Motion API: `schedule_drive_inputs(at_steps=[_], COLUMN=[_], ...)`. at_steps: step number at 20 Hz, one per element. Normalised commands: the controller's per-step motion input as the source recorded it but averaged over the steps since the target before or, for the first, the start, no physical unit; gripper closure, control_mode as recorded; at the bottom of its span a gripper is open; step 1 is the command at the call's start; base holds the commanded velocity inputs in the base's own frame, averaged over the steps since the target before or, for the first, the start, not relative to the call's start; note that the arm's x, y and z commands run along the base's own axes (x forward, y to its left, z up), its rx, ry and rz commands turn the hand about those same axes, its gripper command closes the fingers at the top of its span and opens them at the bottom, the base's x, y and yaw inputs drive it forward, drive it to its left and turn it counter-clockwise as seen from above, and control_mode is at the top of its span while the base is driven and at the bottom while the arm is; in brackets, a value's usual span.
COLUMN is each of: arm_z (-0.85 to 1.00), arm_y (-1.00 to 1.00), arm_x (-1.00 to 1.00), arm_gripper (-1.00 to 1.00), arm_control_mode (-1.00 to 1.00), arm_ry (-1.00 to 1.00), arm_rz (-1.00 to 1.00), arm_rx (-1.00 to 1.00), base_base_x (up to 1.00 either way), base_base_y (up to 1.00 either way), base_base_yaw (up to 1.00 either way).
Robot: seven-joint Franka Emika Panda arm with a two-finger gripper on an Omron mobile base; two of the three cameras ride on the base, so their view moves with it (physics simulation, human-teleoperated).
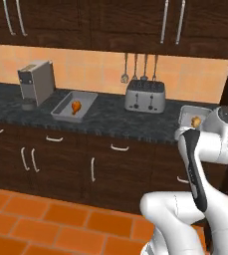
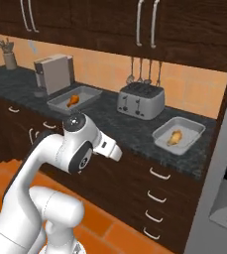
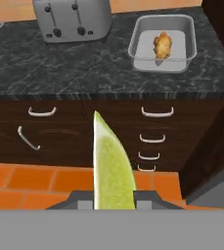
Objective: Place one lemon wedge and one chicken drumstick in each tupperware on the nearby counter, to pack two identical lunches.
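Lemon wedge sits pinched in our gripper, jaws closed on its thick base, out in front of the counter edge. Looks light, squishy, probably slippery, so we'd grip gently.

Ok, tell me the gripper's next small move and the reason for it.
Probably carry the yellow-green lemon wedge forward and up over the right-hand light-grey tupperware. The gripper is shut on the wedge below the black speckled counter, and that container holds an orange-brown chicken drumstick but no wedge.
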Motion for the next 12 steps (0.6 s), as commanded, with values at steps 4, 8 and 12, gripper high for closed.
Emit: schedule_drive_inputs(at_steps=[4,8,12], arm_z=[0.00,0.00,0.00], arm_y=[0.00,0.00,0.00], arm_x=[0.00,0.00,0.00], arm_gripper=[1.00,1.00,1.00], arm_control_mode=[1.00,1.00,1.00], arm_ry=[0.00,0.00,0.00], arm_rz=[0.00,0.00,0.00], arm_rx=[0.00,0.00,0.00], base_base_x=[1.00,0.95,1.00], base_base_y=[1.00,1.00,1.00], base_base_yaw=[0.00,0.00,0.00])
